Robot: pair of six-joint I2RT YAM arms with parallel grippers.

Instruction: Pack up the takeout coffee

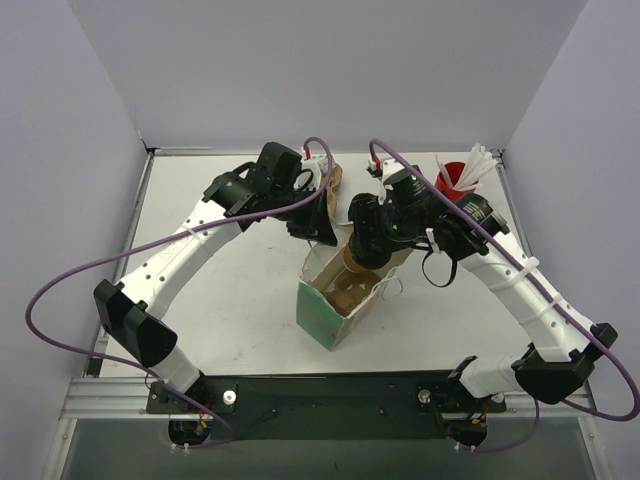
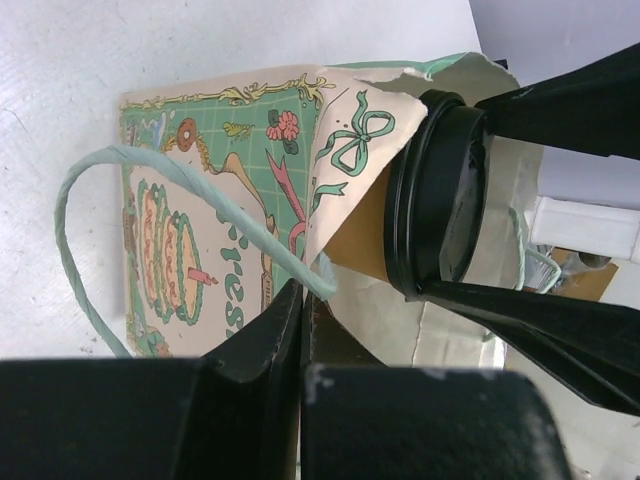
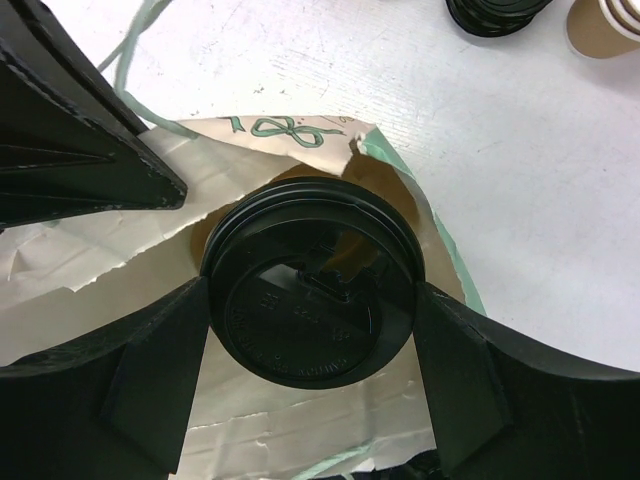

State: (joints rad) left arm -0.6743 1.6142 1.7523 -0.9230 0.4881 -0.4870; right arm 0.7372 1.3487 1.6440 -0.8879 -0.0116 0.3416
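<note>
The takeout coffee (image 3: 310, 285), a brown paper cup with a round black lid, hangs over the open mouth of a green printed paper bag (image 1: 325, 315). My right gripper (image 3: 312, 300) is shut on it, one finger on each side of the lid. The left wrist view shows the coffee (image 2: 440, 200) side-on, its body partly inside the bag's mouth (image 2: 230, 150). My left gripper (image 2: 302, 295) is shut on the bag's rim, where the pale green handle (image 2: 110, 170) meets it. From above, the left gripper (image 1: 322, 232) is at the bag's far edge and the right gripper (image 1: 362, 255) is over its opening.
A red cup with white sticks (image 1: 458, 178) stands at the back right. A stack of tan paper cups (image 3: 600, 25) and a stack of black lids (image 3: 495, 12) sit behind the bag. Grey walls enclose the white table (image 1: 200, 300) on three sides.
</note>
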